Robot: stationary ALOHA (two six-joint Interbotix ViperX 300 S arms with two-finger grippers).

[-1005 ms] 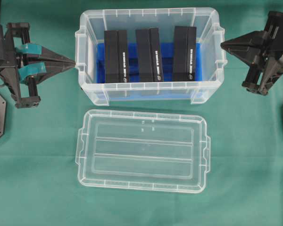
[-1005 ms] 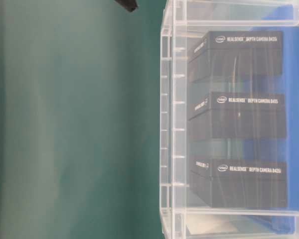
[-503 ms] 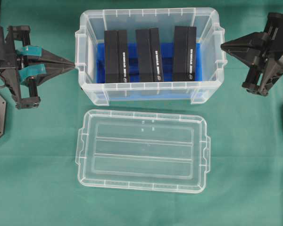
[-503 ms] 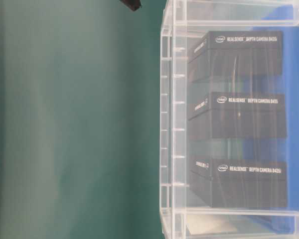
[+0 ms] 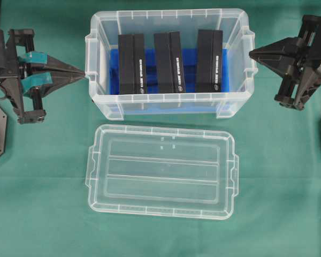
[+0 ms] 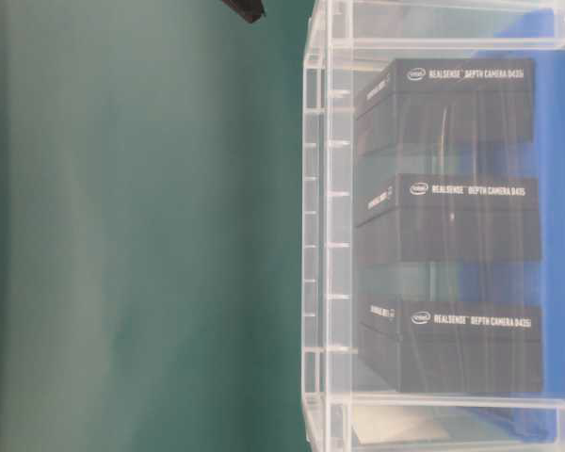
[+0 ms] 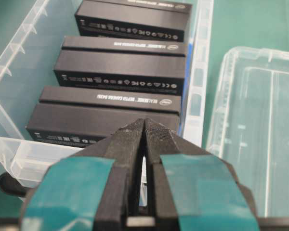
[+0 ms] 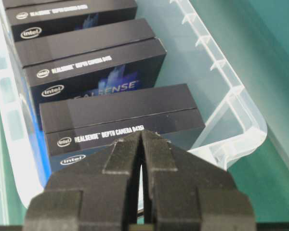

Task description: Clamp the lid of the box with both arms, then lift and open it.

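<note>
Green cloth [image 5: 37, 187] covers the whole table. Your left gripper [image 5: 83, 73], the teal-taped one, is clenched on nothing, tip just beside the box [image 5: 96, 101], which sits straight ahead of it with three black blocks [image 5: 169, 62] standing inside. Your lid [image 5: 161, 171] lies flat on the cloth in front of the box. Your right gripper [image 5: 251, 52] is clenched too, empty, pointing at the box's opposite end.

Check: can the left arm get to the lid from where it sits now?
Probably yes. The lid lies flat on the cloth in front of the box, uncovered. The left gripper, shut, points at the box's end wall, with nothing visible between it and the lid's near end.
</note>
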